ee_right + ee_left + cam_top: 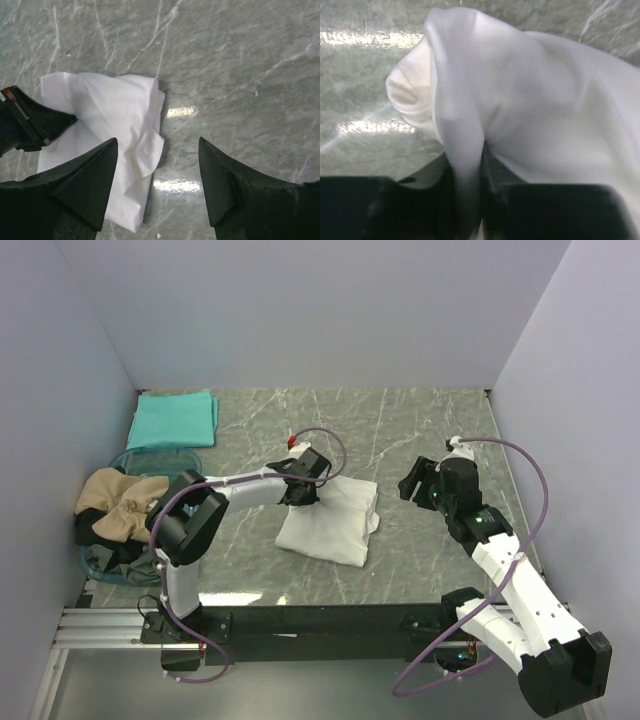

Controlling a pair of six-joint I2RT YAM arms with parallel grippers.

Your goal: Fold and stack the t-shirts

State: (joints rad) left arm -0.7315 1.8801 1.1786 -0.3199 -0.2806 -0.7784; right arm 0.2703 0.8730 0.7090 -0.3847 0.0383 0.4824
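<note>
Clamped on a raised fold of the white t-shirt (335, 525), the left gripper (300, 490) sits at the shirt's far left corner. In the left wrist view its two dark fingers (385, 205) are drawn in on a ridge of white cloth (530, 110) that stands up between them, with a rounded hem bulging to the left over the marble table (360, 75). The shirt lies bunched into a rough rectangle near the middle of the table (420, 420), nearer the arms than the back wall.

The right gripper (412, 485) is off to the right of the shirt, apart from it. Its jaws are spread wide with nothing between them. In its wrist view the fingertips (107, 150) frame the shirt's right edge (115, 115) and bare marble (240, 65), and the left gripper (30, 120) shows at the far side of the cloth.

A teal t-shirt (175, 418) lies folded flat at the far left corner of the table. Just in front of it a clear bin (150, 455) holds a crumpled tan t-shirt (118, 502), with what may be a darker cloth under it, too shadowed to tell.
</note>
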